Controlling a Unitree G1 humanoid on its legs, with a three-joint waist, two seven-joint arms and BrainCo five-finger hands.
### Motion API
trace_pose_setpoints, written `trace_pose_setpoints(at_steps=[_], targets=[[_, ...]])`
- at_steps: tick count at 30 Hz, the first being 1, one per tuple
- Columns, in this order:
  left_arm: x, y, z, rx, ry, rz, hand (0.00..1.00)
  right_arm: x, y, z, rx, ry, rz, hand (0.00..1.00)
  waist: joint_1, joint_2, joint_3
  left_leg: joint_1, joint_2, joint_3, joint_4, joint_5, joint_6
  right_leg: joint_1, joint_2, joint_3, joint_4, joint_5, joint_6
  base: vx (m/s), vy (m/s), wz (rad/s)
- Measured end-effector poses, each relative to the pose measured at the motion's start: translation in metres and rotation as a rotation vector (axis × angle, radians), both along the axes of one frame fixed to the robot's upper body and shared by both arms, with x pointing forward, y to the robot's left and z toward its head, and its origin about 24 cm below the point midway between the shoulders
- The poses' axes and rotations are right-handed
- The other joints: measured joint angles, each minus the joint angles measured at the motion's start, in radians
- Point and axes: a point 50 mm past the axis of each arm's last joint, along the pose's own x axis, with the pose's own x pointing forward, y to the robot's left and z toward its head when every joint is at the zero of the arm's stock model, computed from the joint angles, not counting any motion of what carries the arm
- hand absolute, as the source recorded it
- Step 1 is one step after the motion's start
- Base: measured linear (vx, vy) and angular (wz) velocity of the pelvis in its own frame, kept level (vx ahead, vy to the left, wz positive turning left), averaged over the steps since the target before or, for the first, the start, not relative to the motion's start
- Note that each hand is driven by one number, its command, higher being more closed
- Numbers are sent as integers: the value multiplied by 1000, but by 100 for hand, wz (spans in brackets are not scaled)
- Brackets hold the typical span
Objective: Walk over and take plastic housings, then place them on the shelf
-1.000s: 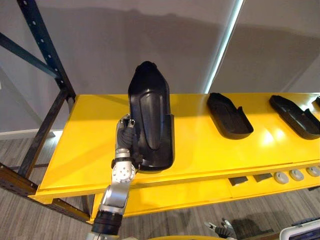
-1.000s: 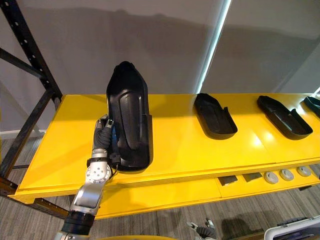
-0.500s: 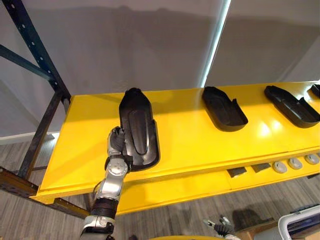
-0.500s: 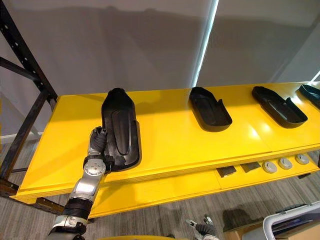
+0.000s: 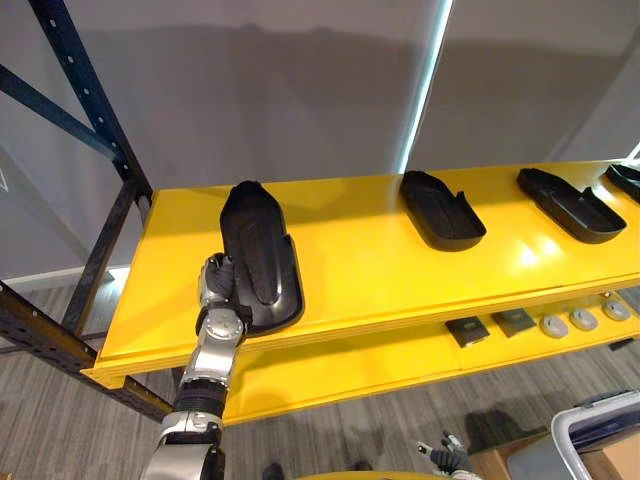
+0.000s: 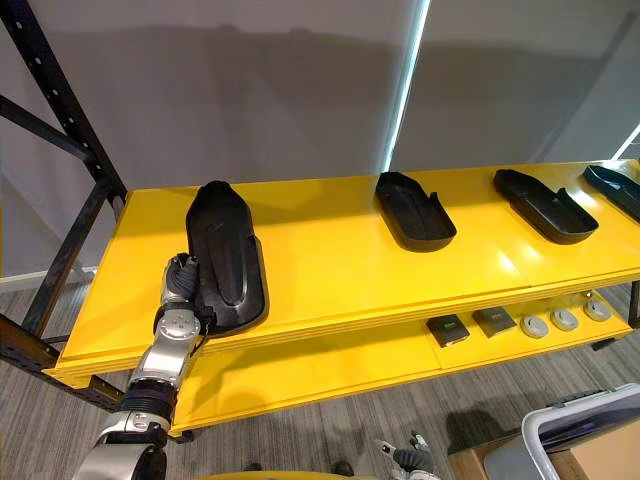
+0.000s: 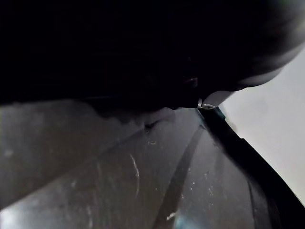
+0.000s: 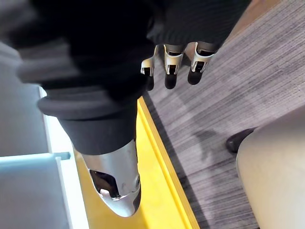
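Note:
A long black plastic housing is held just above the left part of the yellow shelf, its narrow end toward the wall. My left hand sits at its near left edge, fingers curled on the rim. The left wrist view looks from very close at the housing's dark scratched surface. My right hand hangs low over the grey floor with relaxed fingers and nothing in it; it also shows at the bottom of the left eye view.
Three more black housings lie along the shelf to the right. A lower yellow shelf carries small grey blocks and round discs. A dark rack upright stands at the left, a white-rimmed bin at lower right.
The housing, held upright above the shelf a second ago, has been tipped down and is now held just above it. The left hand came down with it. The camera has drawn back.

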Motion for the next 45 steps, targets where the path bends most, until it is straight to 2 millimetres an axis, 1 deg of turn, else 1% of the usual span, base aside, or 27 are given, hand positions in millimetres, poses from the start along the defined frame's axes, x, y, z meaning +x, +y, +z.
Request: trace_pose_setpoints(at_steps=[3, 4, 6, 7, 12, 17, 19, 20, 22, 23, 25, 26, 27, 29, 30, 31, 32, 33, 34, 35, 38, 39, 41, 45], targets=[[2, 1, 0, 4, 6, 2, 0, 0, 1, 0, 2, -1, 0, 0, -2, -3, 0, 0, -9, -12, 0, 0, 1, 2, -5, 0, 0, 1, -2, 95, 14, 4], [2, 2, 1, 7, 4, 3, 0, 0, 1, -1, 4, 1, 0, 0, -3, -6, 0, 0, -12, -16, 0, 1, 5, 2, -6, 0, 0, 12, -17, 127, 3, 8], [3, 3, 4, 17, -7, 2, 0, 0, 2, -1, 7, 5, -3, 0, -3, -15, 0, 1, -15, -20, 3, 2, 13, 4, -7, 0, 3, 28, -18, 146, -8, 10], [6, 4, 8, 23, -20, 6, 0, -1, 2, -2, 8, 8, -7, 0, 0, -18, 2, 4, -13, -21, 7, 2, 14, 12, -5, -1, 0, 35, -12, 177, -27, 6], [17, 9, 27, 45, -95, 41, 0, 0, 1, -2, 7, 7, -14, 0, -1, -17, 7, 7, -3, -24, 8, 2, 14, 22, 5, -1, -6, 38, -13, 131, -38, -4], [21, 7, 37, 44, -138, 54, 0, 3, 1, -1, 6, -2, -13, 0, -14, -17, 14, 21, 5, -24, 8, -4, 15, 30, 12, 0, -1, 38, -13, 20, -13, -3], [22, 5, 45, 33, -177, 55, 0, 3, 0, -1, 6, -3, -13, 0, -19, -19, 18, 21, 9, -28, 7, -9, 15, 29, 12, 5, 2, 37, -14, -54, -2, 0], [22, 3, 50, 25, -205, 58, 0, 3, 0, -1, 6, -3, -14, 0, -18, -20, 20, 20, 10, -30, 7, -19, 11, 29, 12, 9, 2, 37, -14, -71, 3, 3], [22, -5, 77, -4, -341, 56, 0, 5, 0, 0, 4, -12, -14, 0, -15, -23, 37, 20, 10, -37, 3, -21, 11, 27, 11, 10, 9, 22, -7, -72, -2, 4], [20, -13, 93, -16, -423, 40, 0, 5, -1, 0, 1, -16, -14, 0, -9, -22, 39, 19, 9, -40, 1, -21, 11, 21, 10, 12, 17, 13, -6, -63, -5, -3], [10, -27, 119, -24, -574, -4, 0, 4, -1, 0, 1, -14, -14, 0, 3, -22, 39, 17, 9, -42, 4, -20, 11, 16, 10, 16, 22, 12, -4, -27, 0, -5], [6, -32, 125, -28, -613, -23, 0, 4, -1, 0, 1, -14, -14, 0, 3, -22, 39, 17, 9, -43, 7, -20, 11, 17, 10, 15, 22, 15, 1, 24, -3, 4], [-3, -39, 135, -37, -685, -48, 0, 4, -1, 0, 1, -14, -15, 0, 4, -22, 39, 17, 8, -47, 8, -17, 8, 19, 9, 11, 24, 16, 0, 44, -4, 8], [-19, -54, 143, -59, -765, -101, 0, 4, 0, 0, 0, -14, -16, 0, 5, -23, 38, 19, 9, -53, 8, -17, 9, 24, 6, 2, 25, 18, -2, 62, -3, 11], [-24, -57, 144, -61, -782, -112, 0, 4, 0, 0, 0, -14, -16, 0, 5, -23, 38, 20, 9, -55, 8, -17, 10, 27, 5, 0, 25, 17, -1, 69, 1, 11], [-35, -62, 143, -64, -803, -131, 100, 4, 0, 0, 1, -14, -16, 0, 6, -23, 39, 17, 9, -59, 22, -21, 17, 32, 3, -2, 23, 17, -1, 67, 7, 8], [-45, -64, 140, -62, -811, -138, 100, 4, 1, 0, 3, -14, -16, 0, 8, -23, 39, 7, 10, -61, 51, -35, 21, 37, 1, -2, 23, 17, -1, 67, 11, 7], [-50, -65, 138, -64, -810, -141, 100, 4, 1, 0, 3, -15, -16, 0, 8, -23, 39, 1, 10, -63, 69, -47, 22, 41, -1, -2, 23, 16, 0, 59, 16, 5], [-59, -65, 132, -58, -803, -144, 100, 3, 1, 0, 1, -15, -18, 0, 12, -21, 40, -8, 12, -67, 103, -70, 23, 50, -2, -3, 23, 16, 1, 28, 17, 6], [-67, -65, 127, -61, -784, -151, 100, 3, 1, 0, 0, -17, -16, 0, 17, -19, 41, -21, 17, -70, 133, -96, 23, 59, -2, -4, 23, 14, 3, 16, 19, 8], [-84, -63, 111, -51, -731, -158, 100, 1, 3, 0, -1, -16, 7, 0, 35, -17, 42, -46, 26, -73, 194, -144, 19, 65, -2, -5, 27, 1, 9, 5, 7, 4], [-87, -62, 107, -50, -712, -159, 100, 0, 3, 0, -2, -17, 6, 0, 38, -18, 42, -53, 27, -75, 207, -150, 20, 65, -2, -8, 28, -2, 8, 16, -6, 10], [-98, -64, 89, -55, -618, -190, 100, -2, 3, 0, -4, -16, 5, 0, 56, -16, 42, -78, 34, -83, 251, -170, 21, 65, -1, -24, 28, -6, 6, 12, -9, 13], [-108, -70, 71, -90, -517, -239, 100, -1, 5, 0, -2, -20, 22, 0, 62, -18, 41, -111, 42, -102, 308, -195, 25, 68, 2, -50, 30, -6, 6, 5, 5, 16]])
